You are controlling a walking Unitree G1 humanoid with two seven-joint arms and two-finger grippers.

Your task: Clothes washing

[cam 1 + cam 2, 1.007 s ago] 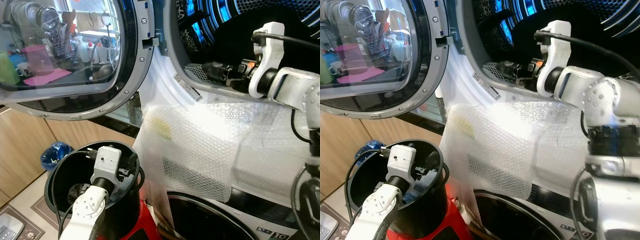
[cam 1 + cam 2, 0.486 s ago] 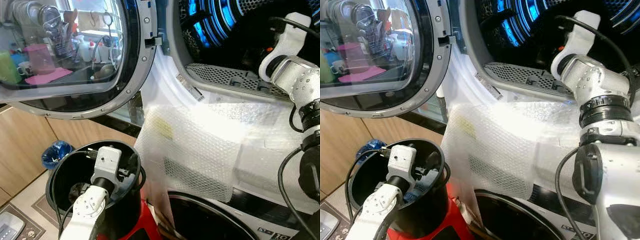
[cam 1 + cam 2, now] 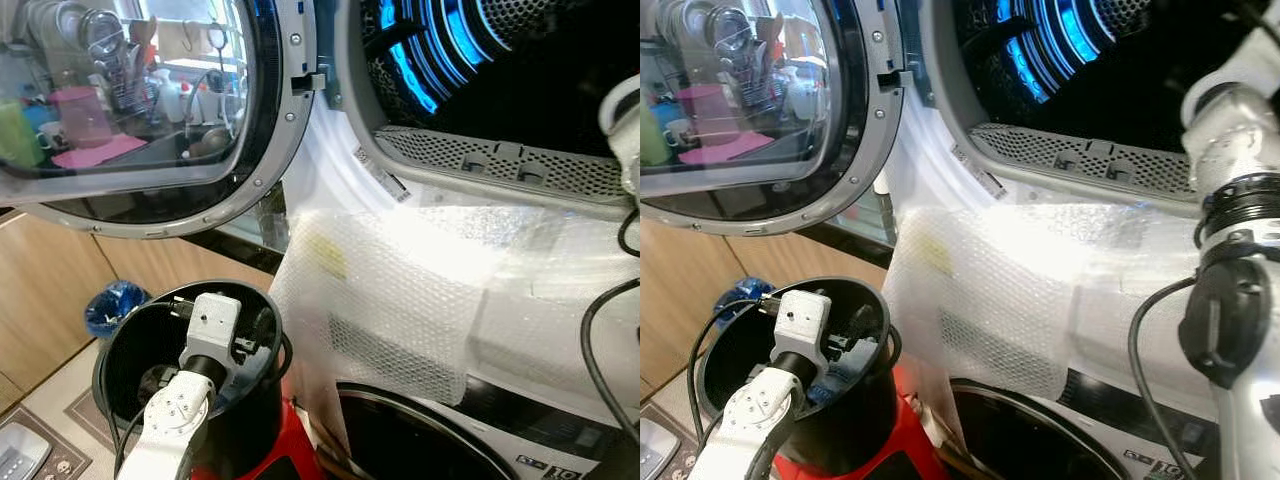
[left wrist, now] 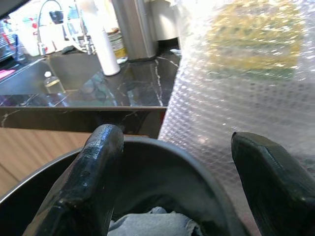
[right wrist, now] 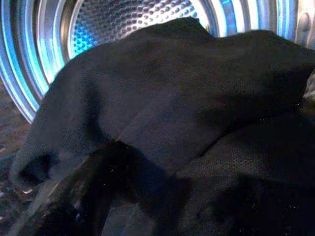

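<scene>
A dark marble counter [image 4: 123,83] is seen past the appliances, with a steel sink [image 4: 69,66] and a curved tap [image 4: 47,19] set in it. A white bottle [image 4: 104,51] and a steel canister [image 4: 134,27] are stood on the counter near the sink. Below the counter, light wood cabinet fronts [image 3: 50,300] are seen. A blue bag [image 3: 112,307] is lying on the floor beside them. The floor is laid with pale tiles [image 3: 55,400], and a patterned mat [image 3: 85,415] is placed on it. Daylight is reflected from the counter, and a dish rack [image 3: 60,30], pink jug [image 3: 78,115] and pink cloth [image 3: 95,152] are seen through the round glass.
</scene>
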